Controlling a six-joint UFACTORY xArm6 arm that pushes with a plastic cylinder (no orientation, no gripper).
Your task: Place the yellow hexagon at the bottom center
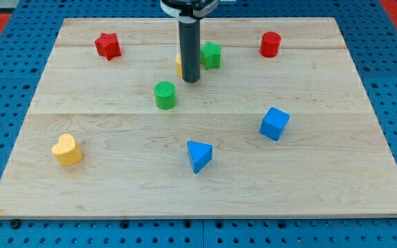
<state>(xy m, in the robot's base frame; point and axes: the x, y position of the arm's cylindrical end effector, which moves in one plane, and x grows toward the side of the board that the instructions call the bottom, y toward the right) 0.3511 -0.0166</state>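
Note:
The yellow hexagon point(178, 64) is mostly hidden behind my rod; only a yellow sliver shows at the rod's left, near the view's top centre. My tip point(191, 80) rests on the wooden board point(198, 193), right at the hexagon's lower right side. A green star-like block point(211, 54) sits just right of the rod. A green cylinder point(165, 94) stands below and left of the tip.
A red star point(107, 45) lies at the top left and a red cylinder point(270, 44) at the top right. A blue cube point(274, 123) is at the right, a blue triangle point(198, 156) at bottom centre, a yellow heart point(67, 149) at bottom left.

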